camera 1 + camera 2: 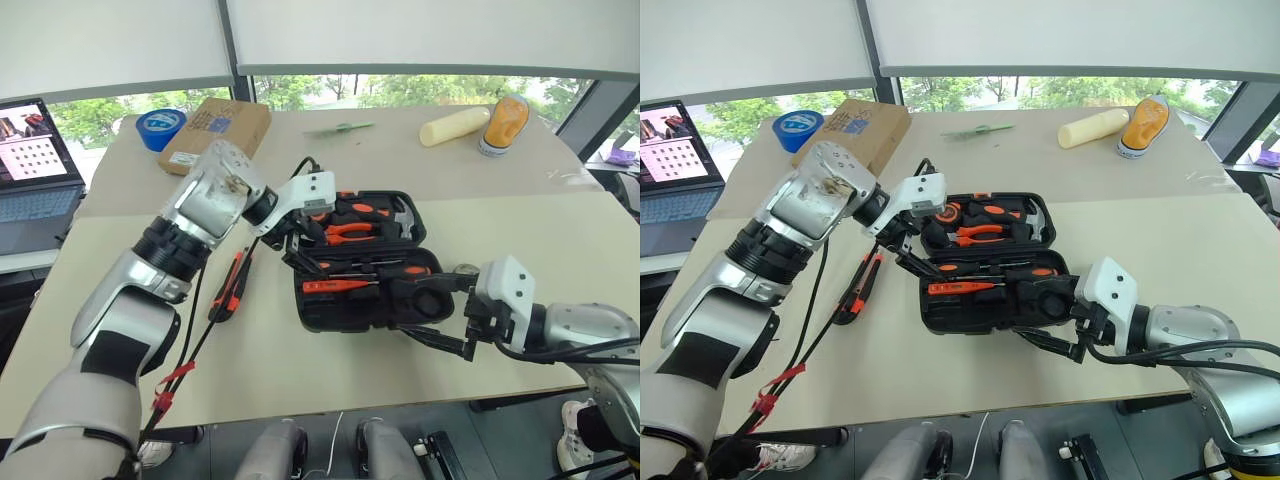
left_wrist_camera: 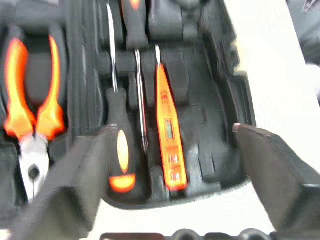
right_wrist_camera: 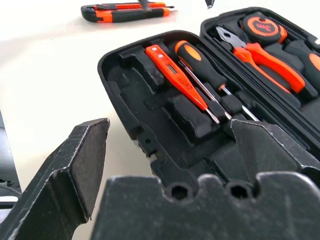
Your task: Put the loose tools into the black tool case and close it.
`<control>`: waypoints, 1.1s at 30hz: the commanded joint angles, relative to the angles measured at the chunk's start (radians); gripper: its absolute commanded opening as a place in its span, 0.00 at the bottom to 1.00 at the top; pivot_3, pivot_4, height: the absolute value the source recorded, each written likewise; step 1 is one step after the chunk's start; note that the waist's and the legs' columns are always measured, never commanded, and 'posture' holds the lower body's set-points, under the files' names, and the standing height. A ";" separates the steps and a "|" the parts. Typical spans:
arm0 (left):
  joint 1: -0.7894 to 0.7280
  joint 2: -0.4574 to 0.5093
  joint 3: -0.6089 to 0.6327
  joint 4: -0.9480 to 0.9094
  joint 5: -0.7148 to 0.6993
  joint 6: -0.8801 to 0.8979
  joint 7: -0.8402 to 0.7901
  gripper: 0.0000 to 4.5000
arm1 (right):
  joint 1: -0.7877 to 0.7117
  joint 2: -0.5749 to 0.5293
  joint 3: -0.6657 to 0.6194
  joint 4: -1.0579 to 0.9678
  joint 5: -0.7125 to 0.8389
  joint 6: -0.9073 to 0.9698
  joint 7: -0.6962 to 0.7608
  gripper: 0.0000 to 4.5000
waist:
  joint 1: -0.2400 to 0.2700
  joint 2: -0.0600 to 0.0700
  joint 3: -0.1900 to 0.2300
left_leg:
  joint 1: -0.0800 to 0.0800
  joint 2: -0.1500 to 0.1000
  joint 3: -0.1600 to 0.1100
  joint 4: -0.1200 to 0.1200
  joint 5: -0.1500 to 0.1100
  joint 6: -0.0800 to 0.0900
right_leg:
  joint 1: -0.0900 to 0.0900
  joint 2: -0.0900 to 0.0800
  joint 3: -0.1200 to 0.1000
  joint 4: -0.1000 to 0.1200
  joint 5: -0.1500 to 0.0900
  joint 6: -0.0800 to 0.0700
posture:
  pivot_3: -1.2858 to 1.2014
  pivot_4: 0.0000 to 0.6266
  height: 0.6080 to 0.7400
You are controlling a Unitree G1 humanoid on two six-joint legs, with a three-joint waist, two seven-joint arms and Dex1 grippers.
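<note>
The black tool case (image 1: 312,310) lies open on the table. Its near half holds a slim orange tester (image 2: 170,140) and an orange-and-black screwdriver (image 3: 200,57) in their slots. The far half holds pliers (image 1: 350,230) and other tools. A utility knife (image 1: 230,285) lies loose on the table left of the case. My left gripper (image 1: 290,248) hovers over the case's left end, open, with nothing between its fingers. My right gripper (image 1: 428,315) stands open at the case's near right corner, holding nothing.
At the back of the table lie a brown cardboard box (image 1: 215,130), a blue tape roll (image 1: 160,128), a green stick (image 1: 340,127), a cream cylinder (image 1: 455,125) and an orange bottle (image 1: 505,125). A laptop (image 1: 35,175) stands off to the left.
</note>
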 commanded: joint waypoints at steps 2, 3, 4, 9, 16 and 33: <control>0.152 -0.023 0.096 -0.036 -0.050 -0.197 0.068 0.45 | -0.022 -0.011 -0.033 -0.004 0.020 -0.001 0.011 1.00 | -0.001 0.000 0.000 | 0.000 0.000 0.000 0.000 0.000 0.000 | 0.000 0.000 0.000 0.000 0.000 0.000 | 0.52 0.24 0.98; 0.172 -0.050 0.116 -0.021 -0.062 -0.212 0.101 0.36 | -0.026 -0.012 -0.033 0.000 0.020 0.001 0.013 1.00 | 0.002 0.000 0.000 | 0.000 0.000 0.000 0.000 0.000 -0.001 | -0.001 0.000 0.000 0.000 0.000 0.000 | 0.52 0.24 0.98; 0.186 -0.071 0.129 -0.012 -0.073 -0.219 0.124 0.30 | -0.029 -0.014 -0.033 0.003 0.021 0.002 0.015 1.00 | 0.006 0.000 0.000 | -0.001 0.000 0.000 0.000 0.000 -0.001 | -0.001 0.000 0.000 0.000 0.000 0.000 | 0.52 0.24 0.98; 0.225 -0.132 0.151 0.002 -0.082 -0.264 0.185 0.01 | -0.038 -0.016 -0.036 0.011 0.021 0.009 0.022 1.00 | 0.013 0.000 0.000 | -0.002 0.000 0.000 0.003 -0.001 0.001 | 0.000 0.000 0.000 0.000 0.001 0.001 | 0.52 0.24 0.98; 0.290 -0.137 0.093 0.050 0.009 -0.439 0.225 0.01 | -0.037 -0.009 -0.022 -0.005 0.017 0.020 0.015 1.00 | 0.010 0.000 0.000 | -0.001 0.000 0.000 0.002 0.000 0.001 | 0.000 0.000 0.000 0.000 0.001 0.001 | 0.52 0.24 0.98; 0.372 -0.130 0.044 0.107 0.086 -0.542 0.267 0.01 | -0.040 0.010 -0.005 -0.023 0.022 0.042 -0.001 1.00 | 0.015 0.000 -0.001 | 0.002 0.000 0.000 0.002 -0.001 0.002 | 0.003 -0.006 -0.001 0.000 0.001 0.001 | 0.52 0.24 0.98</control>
